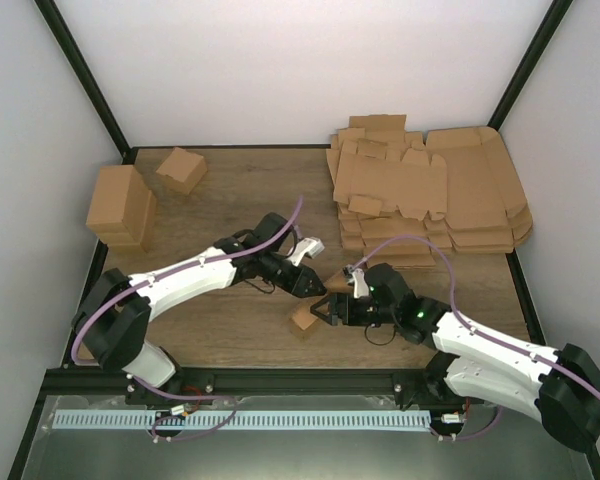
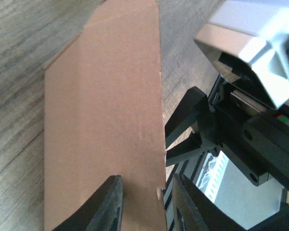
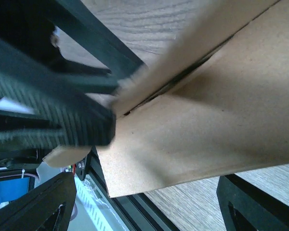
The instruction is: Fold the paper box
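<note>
- The paper box [image 1: 302, 320] sits near 6 o'clock on the tabletop [image 1: 240, 200].
- Left end effector [image 2: 146, 180] — slightly parted, the box's edge between its fingers.
- Right end effector [image 3: 148, 178] — spread wide, box at its 12 o'clock.

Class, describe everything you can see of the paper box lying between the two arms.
The paper box is plain matte brown cardboard, a small oblong with flat panels and sharp creases; a dark gap shows under one flap. It lies on the wooden table near the front. The left tool straddles one long edge; the right tool stands open around it.
</note>
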`<state>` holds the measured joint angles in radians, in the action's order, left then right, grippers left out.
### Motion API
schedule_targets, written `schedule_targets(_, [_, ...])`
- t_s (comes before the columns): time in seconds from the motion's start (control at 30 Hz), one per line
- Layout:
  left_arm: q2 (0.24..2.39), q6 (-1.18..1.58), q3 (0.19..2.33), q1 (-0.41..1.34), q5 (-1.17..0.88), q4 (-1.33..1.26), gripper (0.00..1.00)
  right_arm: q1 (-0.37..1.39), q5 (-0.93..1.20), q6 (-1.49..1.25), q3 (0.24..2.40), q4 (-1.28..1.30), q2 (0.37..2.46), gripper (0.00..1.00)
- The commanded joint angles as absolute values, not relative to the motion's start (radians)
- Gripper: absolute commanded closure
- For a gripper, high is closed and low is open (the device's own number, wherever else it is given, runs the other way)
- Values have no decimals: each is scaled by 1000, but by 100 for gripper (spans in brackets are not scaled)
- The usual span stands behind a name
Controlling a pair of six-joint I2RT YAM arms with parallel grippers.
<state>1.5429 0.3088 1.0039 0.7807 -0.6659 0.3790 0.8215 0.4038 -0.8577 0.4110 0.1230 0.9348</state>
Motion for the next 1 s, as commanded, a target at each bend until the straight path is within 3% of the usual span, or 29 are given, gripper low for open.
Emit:
schedule_targets(0.0, [1548,283,1020,798,-649,424,58,827,389,-849,432,49,930,16])
schedule_targets(0.07, [1540,267,1042,798,-592,460,47,827,375,-839,435,85,908,16])
schedule_targets(0.2, [1541,235,1084,798,-549,510,35,826,331,-826,447,182,857,16])
schedule_targets(0.47, [1537,245,1103,798,-530,512,30,825,191,-781,521,419,772,14])
schedule_targets(0.57, [1530,273,1105,817,-502,503,12,796,129,-721,605,500,795,13])
schedule_targets(0.63, [1546,280,1131,850,-439,532,11,736,145,-673,645,525,821,13])
schedule_targets(0.8, [1587,341,1140,889,-316,549,19,511,292,-561,678,485,874,15])
schedule_targets(0.97, [1602,359,1151,941,-262,531,13,366,356,-482,712,438,939,15])
